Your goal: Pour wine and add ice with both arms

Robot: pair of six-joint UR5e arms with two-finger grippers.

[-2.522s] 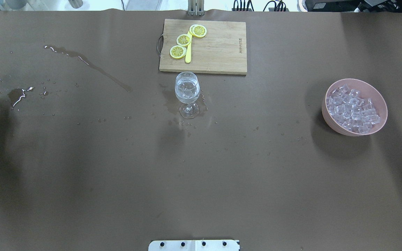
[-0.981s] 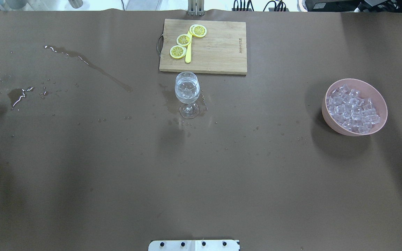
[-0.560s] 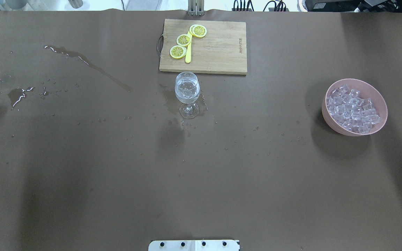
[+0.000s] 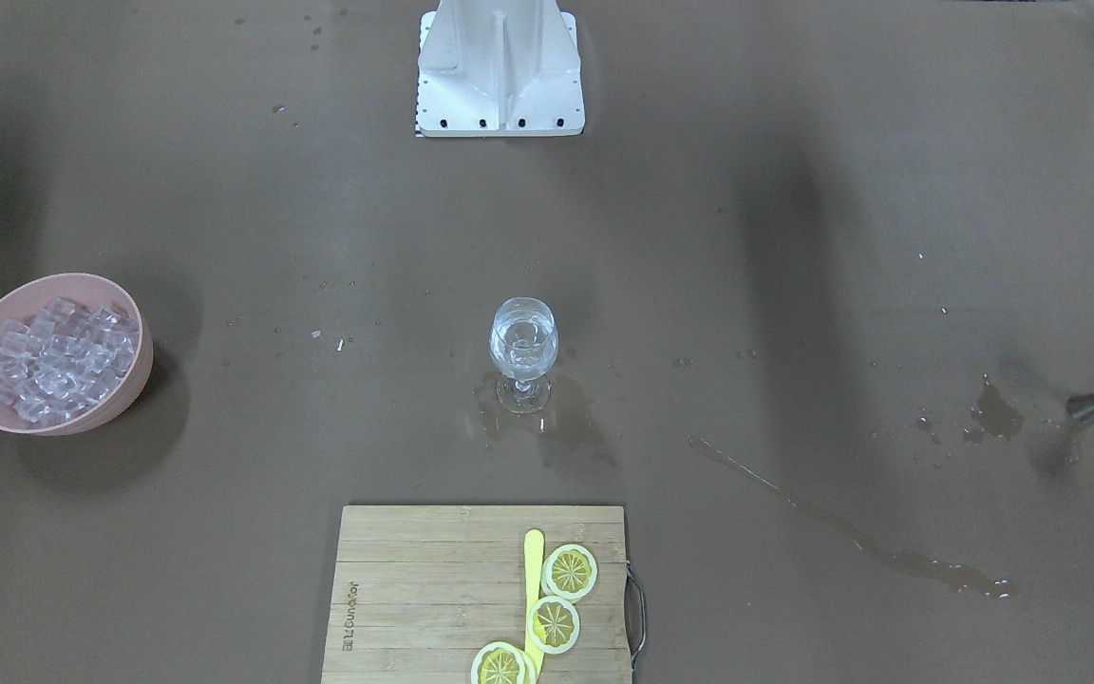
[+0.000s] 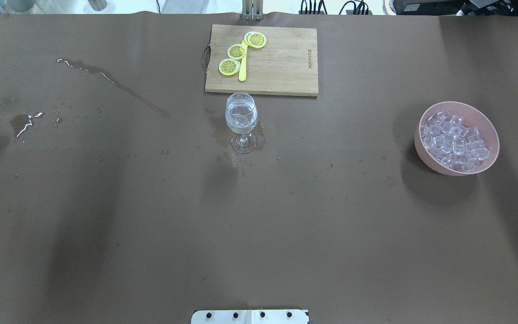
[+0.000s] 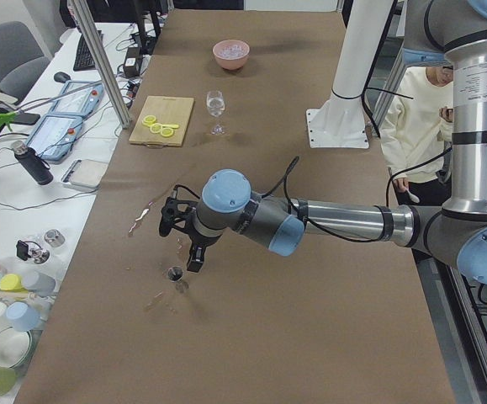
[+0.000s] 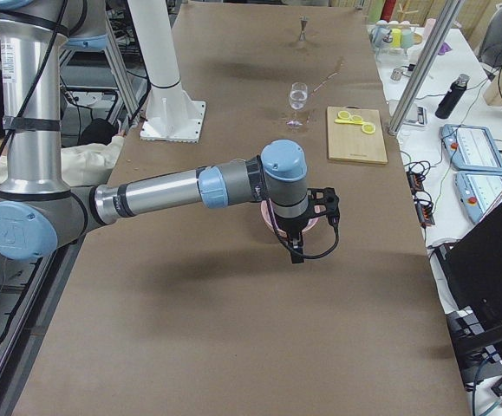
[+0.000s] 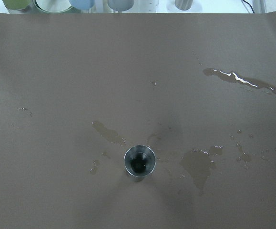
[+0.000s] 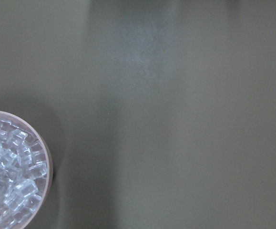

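A stemmed wine glass (image 5: 241,118) stands mid-table in front of the cutting board, holding the clear wine and what looks like ice; it also shows in the front view (image 4: 523,347). The ice (image 5: 454,140) fills a pink bowl (image 5: 488,121) at the right, also in the right wrist view (image 9: 11,167). A small metal jigger (image 8: 139,161) stands upright among puddles at the far left. My left gripper (image 6: 191,257) hangs high above it. My right gripper (image 7: 301,243) hangs over the table to the right of the bowl (image 7: 266,222). I cannot tell whether either is open or shut.
A wooden cutting board (image 5: 281,63) with lemon slices (image 5: 236,51) and a yellow stick lies behind the glass. Water streaks and puddles (image 5: 115,85) mark the left half and the glass's foot. The white bracket base (image 4: 499,66) is at the robot's edge.
The arm shadow on the table's left side has drifted to the right. The glass, bowl and board have not moved.
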